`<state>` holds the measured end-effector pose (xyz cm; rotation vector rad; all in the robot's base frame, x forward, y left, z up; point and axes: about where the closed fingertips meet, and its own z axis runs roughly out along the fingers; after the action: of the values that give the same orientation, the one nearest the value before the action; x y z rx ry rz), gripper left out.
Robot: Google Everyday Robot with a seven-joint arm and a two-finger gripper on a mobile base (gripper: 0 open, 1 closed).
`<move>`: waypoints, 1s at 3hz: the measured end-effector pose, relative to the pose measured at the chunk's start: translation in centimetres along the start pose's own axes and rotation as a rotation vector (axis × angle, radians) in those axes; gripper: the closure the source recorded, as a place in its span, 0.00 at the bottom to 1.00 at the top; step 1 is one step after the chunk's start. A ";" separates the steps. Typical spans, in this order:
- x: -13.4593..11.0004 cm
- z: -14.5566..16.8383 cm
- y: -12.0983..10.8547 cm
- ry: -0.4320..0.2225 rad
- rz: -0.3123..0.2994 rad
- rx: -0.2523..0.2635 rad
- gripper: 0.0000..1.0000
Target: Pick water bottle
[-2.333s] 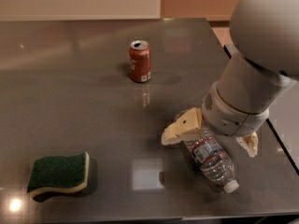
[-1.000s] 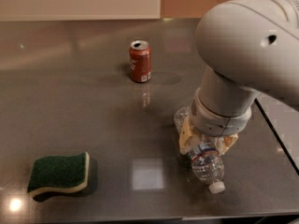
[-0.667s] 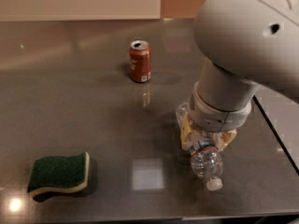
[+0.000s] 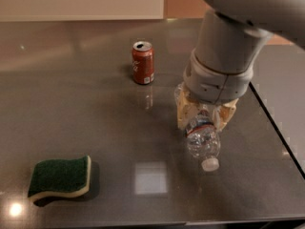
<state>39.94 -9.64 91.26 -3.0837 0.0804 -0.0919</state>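
Observation:
The water bottle (image 4: 203,138) is clear ribbed plastic with a white cap pointing toward the camera and a red, white and blue label band. It sits between the two cream fingers (image 4: 184,114) of my gripper (image 4: 204,119), at the right of the dark table (image 4: 86,109). The gripper comes down from above and is shut on the bottle's upper body. The large grey wrist hides the bottle's base end. I cannot tell whether the bottle touches the table.
A red soda can (image 4: 143,63) stands upright at the back middle, to the left of the gripper. A green and cream sponge (image 4: 60,177) lies at the front left. The table's right edge (image 4: 277,129) runs close beside the gripper.
The gripper turned over the bottle and closed its fingers around it. The bottle's cap end has since shifted up and slightly left in view with the gripper.

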 end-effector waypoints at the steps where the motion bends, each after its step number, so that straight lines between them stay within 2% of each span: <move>1: 2.5 -2.6 -1.6 0.004 0.045 0.027 1.00; 2: 5.0 -4.4 -3.1 0.031 0.089 0.062 1.00; 3: 5.8 -5.1 -4.0 0.069 0.090 0.094 1.00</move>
<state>45.59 -6.28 96.87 -2.9782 0.2111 -0.1923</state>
